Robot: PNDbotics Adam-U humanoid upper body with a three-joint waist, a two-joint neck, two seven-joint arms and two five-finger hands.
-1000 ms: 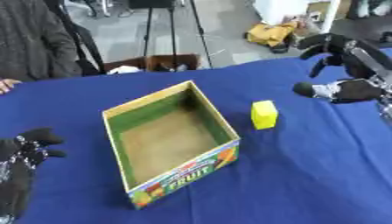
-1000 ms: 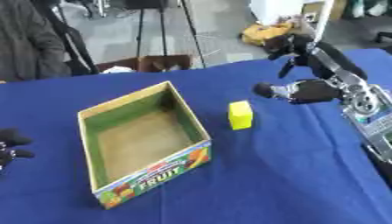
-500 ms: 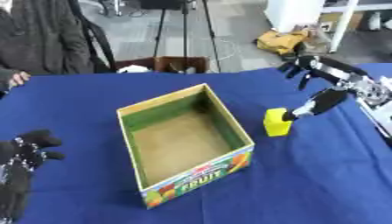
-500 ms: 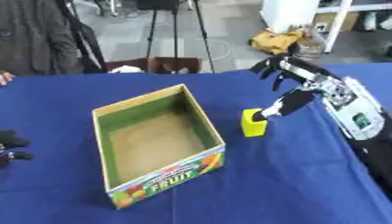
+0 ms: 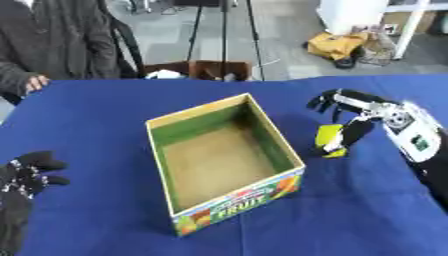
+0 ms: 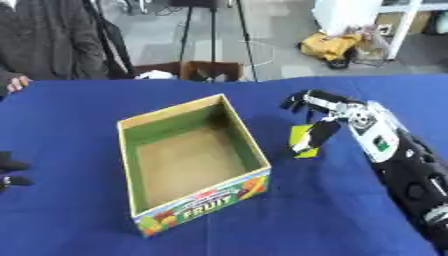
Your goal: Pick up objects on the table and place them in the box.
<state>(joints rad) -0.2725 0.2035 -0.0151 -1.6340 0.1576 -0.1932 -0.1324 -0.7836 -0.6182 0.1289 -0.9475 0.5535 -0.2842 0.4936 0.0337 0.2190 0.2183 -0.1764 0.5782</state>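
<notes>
Left hand [image 5: 24, 175]: lower-left of box, idle above table, fingers spread, holding nothing.
Box [image 5: 226, 165]: open cardboard, green inner walls, bare brown floor; near wall printed "FRUIT" with fruit pictures; long axis running away from camera, slightly skewed.
Block [image 5: 328, 139]: yellow, just right of box on blue table [image 5: 105, 110], tilted.
Right hand [image 5: 348, 117]: right of box, over block, thumb against block's right side, fingers arched above; grip closure cannot tell.
</notes>
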